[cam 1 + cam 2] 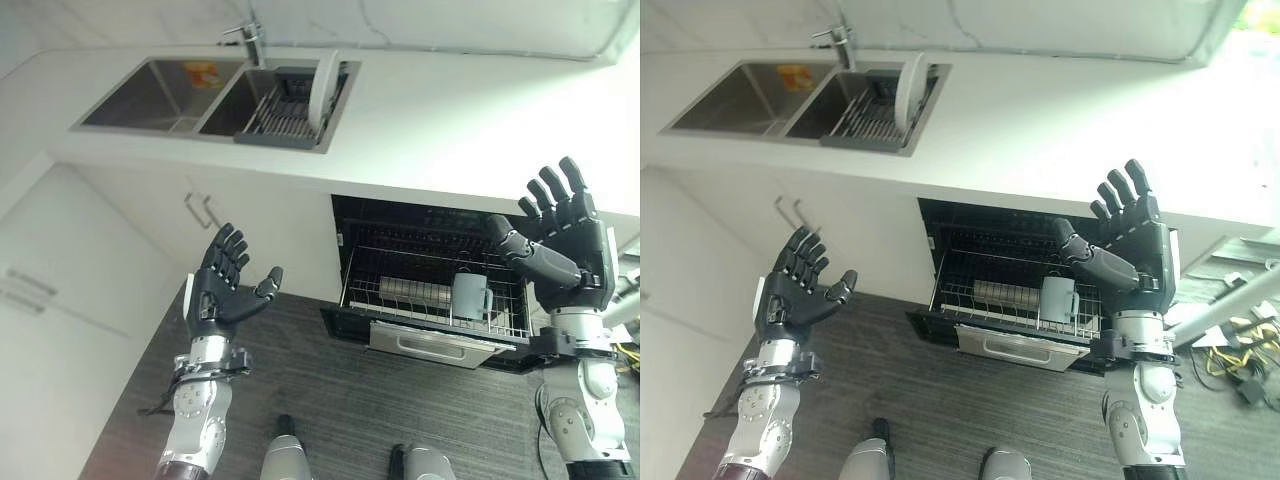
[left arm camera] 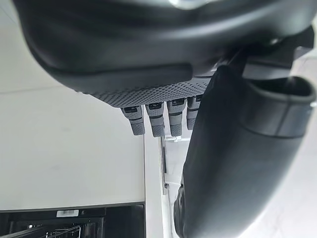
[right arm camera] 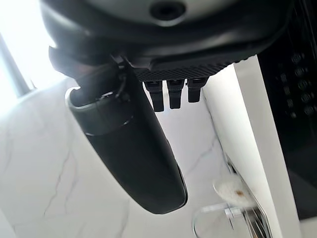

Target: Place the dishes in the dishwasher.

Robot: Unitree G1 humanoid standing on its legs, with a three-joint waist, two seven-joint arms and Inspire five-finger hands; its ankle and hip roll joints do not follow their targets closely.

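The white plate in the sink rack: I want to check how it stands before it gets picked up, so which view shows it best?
The left eye view shows the white plate best: it stands on edge in the dark rack in the sink's right basin. The right eye view shows the same. The right wrist view catches just a small pale disc by the faucet, probably the plate.
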